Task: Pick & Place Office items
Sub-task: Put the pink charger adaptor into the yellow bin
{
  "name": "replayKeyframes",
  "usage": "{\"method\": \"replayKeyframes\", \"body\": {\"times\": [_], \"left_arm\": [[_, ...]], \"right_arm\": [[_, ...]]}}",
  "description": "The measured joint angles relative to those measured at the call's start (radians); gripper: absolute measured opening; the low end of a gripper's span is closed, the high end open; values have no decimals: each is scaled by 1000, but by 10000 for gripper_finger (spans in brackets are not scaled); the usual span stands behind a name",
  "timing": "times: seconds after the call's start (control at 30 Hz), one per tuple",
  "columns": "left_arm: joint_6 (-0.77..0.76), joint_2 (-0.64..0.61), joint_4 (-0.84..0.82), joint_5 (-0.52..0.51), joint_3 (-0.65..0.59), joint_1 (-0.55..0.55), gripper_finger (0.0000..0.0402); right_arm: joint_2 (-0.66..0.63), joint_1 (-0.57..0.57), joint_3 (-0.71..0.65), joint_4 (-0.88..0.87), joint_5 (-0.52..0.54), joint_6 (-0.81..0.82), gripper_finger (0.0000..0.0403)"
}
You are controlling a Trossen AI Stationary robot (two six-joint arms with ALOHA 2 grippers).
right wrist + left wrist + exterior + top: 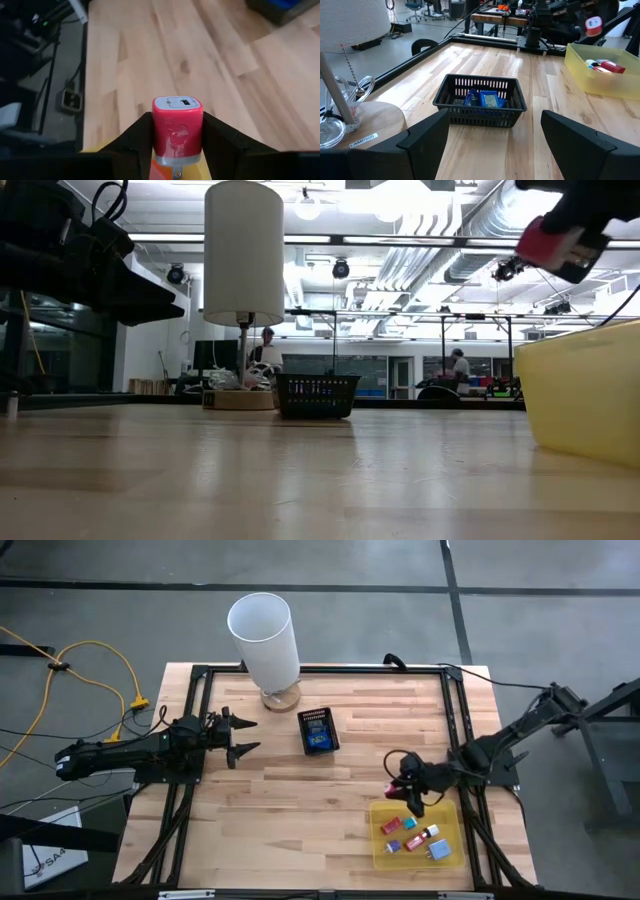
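My right gripper (398,787) is shut on a red block with a grey top (177,122). It hangs above the far left corner of the yellow tray (378,858) and also shows high in the low view (548,244). Several small office items (415,836) lie in the tray: red, blue, pale blue and purple pieces. Blue pieces (487,100) lie in the black mesh box (319,730) at the table's middle. My left gripper (240,738) stands open at the table's left, level, pointing at the box and touching nothing. My right gripper pinches the red block's two opposite side faces (160,131) between its two fingers. The fingers come from the table's right, slanting down. The block is lifted clear of tray and table, and its grey top (176,103) sticks out beyond the fingertips.
A lamp with a white shade (265,632) stands on a round wooden base (280,697) at the table's far side, left of the box. A black frame (452,710) runs along the table's edges. Bare wood lies between box and tray.
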Motion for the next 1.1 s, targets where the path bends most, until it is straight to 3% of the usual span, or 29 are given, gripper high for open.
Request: {"method": "replayKeyframes", "body": {"times": [0.67,1.1], "left_arm": [[0,0,0,0,0,0,308],[0,0,0,0,0,0,308]], "right_arm": [[7,226,0,-1,-10,8,130],[193,246,0,14,-94,8,130]]}}
